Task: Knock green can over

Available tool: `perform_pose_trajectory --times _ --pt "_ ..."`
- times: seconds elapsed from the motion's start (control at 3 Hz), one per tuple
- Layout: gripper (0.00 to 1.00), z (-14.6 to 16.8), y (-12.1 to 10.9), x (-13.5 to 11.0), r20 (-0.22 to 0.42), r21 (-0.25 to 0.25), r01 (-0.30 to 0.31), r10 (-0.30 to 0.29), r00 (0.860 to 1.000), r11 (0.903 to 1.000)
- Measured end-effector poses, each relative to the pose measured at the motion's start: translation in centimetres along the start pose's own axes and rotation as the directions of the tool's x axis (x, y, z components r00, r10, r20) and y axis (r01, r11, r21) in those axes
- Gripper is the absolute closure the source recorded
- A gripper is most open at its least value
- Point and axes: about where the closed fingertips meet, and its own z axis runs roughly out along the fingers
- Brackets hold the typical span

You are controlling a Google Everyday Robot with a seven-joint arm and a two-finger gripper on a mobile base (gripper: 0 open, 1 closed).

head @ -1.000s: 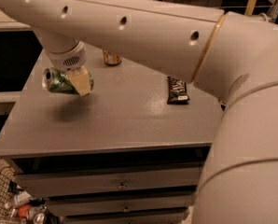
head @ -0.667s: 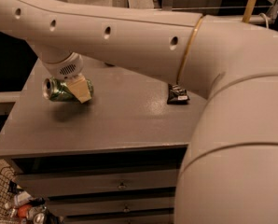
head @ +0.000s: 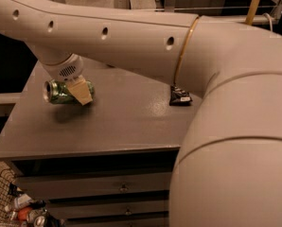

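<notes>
The green can [head: 58, 92] lies on its side at the left of the grey table top [head: 127, 126], with its silver top facing left. My gripper [head: 77, 96] hangs from the arm above and is shut on the can. One tan finger [head: 80, 91] crosses the can's right part; the other is hidden behind it. A shadow falls on the table just below the can, so the can seems to sit slightly above the surface.
A black snack packet [head: 180, 96] lies at the table's right, beside my arm [head: 145, 37]. My arm and body fill the top and right of the view. Drawers [head: 124, 188] run below the table top. A wire basket of clutter [head: 18, 209] stands at the bottom left.
The gripper has moved down a little with the sideways can in it. My arm has swung across and now hides the orange can at the back of the table.
</notes>
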Motion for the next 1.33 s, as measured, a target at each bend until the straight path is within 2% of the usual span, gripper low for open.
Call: perform_pose_trajectory --times 0.33,0.67,1.0,1.33 --pt "1.00 0.44 0.05 -0.14 0.027 -0.025 0.002 -0.001 1.000 0.9997" --pt "1.00 0.09 -0.04 -0.06 0.027 -0.025 0.002 -0.001 1.000 0.9997" --pt "1.00 0.86 0.14 -0.27 0.069 -0.054 0.001 0.002 0.998 0.9985" --pt "1.00 0.34 0.02 -0.16 0.069 -0.054 0.001 0.002 0.998 0.9985"
